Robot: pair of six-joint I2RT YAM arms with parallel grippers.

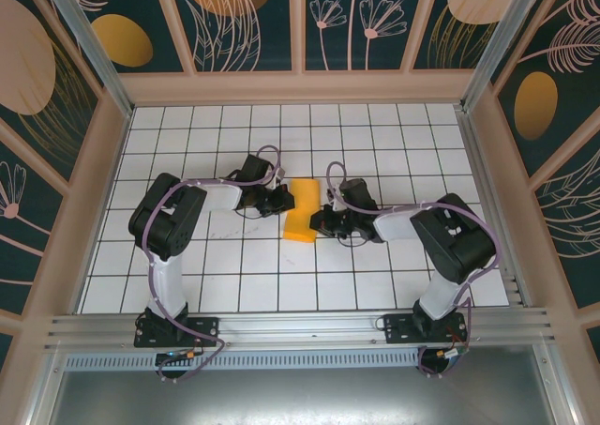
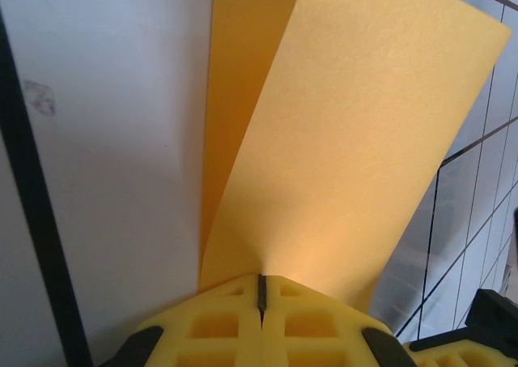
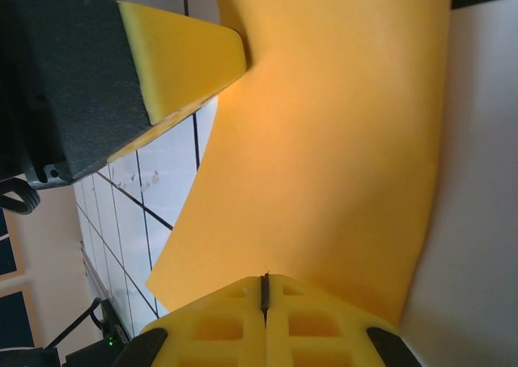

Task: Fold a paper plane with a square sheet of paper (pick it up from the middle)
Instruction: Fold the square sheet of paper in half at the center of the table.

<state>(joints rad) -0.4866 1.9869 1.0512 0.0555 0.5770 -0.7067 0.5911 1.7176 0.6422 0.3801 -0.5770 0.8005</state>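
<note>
**Mid-fold: both pincers clamped on the paper at the middle of the worktop**

I judge this to be an early fold, the 1st halving of the sheet. Nothing here has a pointed nose or a dart shape yet. The sheet of paper (image 1: 302,211) sits mid-worktop (image 1: 234,275) between the 2 arms. It is bent over on itself, with 1 layer lying on the tiles and the other arching above it.

The left pincer (image 1: 280,198) is at the sheet's left side, slightly toward the far end. In its wrist view the left pincer (image 2: 261,296) has its yellow pads pressed together, and the paper (image 2: 356,140) rises straight out of the seam. I take that as pinching the sheet. The right pincer (image 1: 321,221) is at the right side, slightly nearer. The right pincer (image 3: 264,291) is likewise squeezed tight on the paper's edge (image 3: 340,140). A finger (image 3: 182,51) of the left pincer touches the sheet across from it.

Next, I would bring the raised layer down until the edges meet. Then I would line up the corners and press the crease flat. Both arms need to move together, since thin paper can easily skew or slip.
</note>
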